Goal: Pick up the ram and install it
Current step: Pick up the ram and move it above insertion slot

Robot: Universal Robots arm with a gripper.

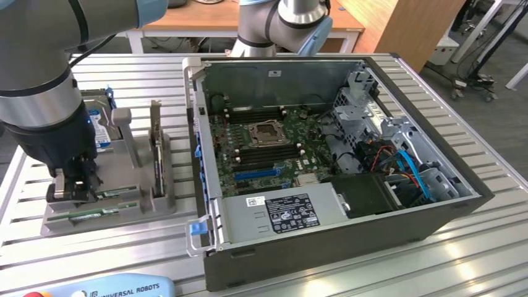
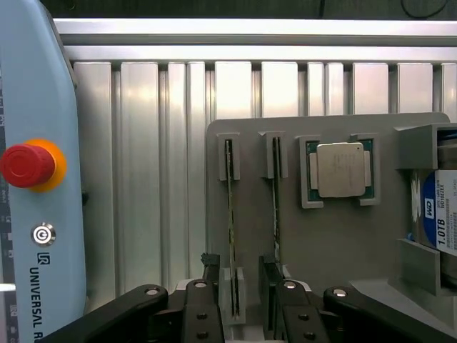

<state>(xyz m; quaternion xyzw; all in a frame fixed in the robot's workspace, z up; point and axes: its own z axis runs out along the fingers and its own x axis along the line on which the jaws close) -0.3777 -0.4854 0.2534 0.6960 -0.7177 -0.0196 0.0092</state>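
Observation:
Two green ram sticks stand on edge in slots of the grey holder point(image 2: 335, 250). In the wrist view my gripper point(image 2: 239, 286) is open and low over the holder. One ram stick point(image 2: 230, 214) runs between its dark fingers point(image 2: 209, 275), which do not touch it. The second ram stick point(image 2: 275, 200) passes beside the other finger. In the exterior view my gripper point(image 1: 76, 189) hangs at the holder's end, with the sticks point(image 1: 113, 192) point(image 1: 93, 213) reaching out from under it. The open computer case point(image 1: 412, 204) shows its motherboard point(image 1: 264, 145) to the exterior view's right.
A square silver processor point(image 2: 341, 169) and a blue-labelled hard drive point(image 2: 437, 214) sit in the same holder. The teach pendant point(image 2: 36, 214) with its red stop button point(image 2: 25, 164) lies beside the holder on the slatted aluminium table point(image 1: 486, 247). A second arm point(image 1: 281, 25) stands behind the case.

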